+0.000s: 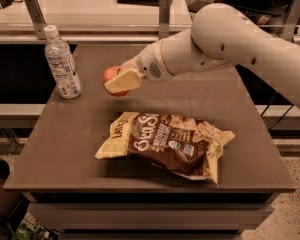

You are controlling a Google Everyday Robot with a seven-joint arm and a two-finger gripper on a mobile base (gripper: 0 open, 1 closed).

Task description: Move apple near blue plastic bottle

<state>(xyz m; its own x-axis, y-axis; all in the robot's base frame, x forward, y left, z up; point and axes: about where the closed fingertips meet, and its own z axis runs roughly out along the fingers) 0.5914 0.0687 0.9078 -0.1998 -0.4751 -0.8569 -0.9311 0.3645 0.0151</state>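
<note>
— Where do we have the gripper?

— Out at the end of the white arm, which reaches in from the right over the brown table. Its fingers are closed around the apple. We see one pale finger lying across the near side of the fruit, and the red skin shows above and to the left of it.

— And the apple, is it on the table?

— It sits in the gripper's hold. As far as we can see it hangs well over the tabletop, clear of the surface.

— What about the blue plastic bottle?

— It stands upright to the left of the gripper, white cap on top, near the table's far-left corner. It is near the gripper but apart from it, with bare tabletop between it and the apple.

— Anything else close by?

— A brown-and-yellow chip bag lies flat in front of the gripper and somewhat to its right, not touching the apple.
</note>
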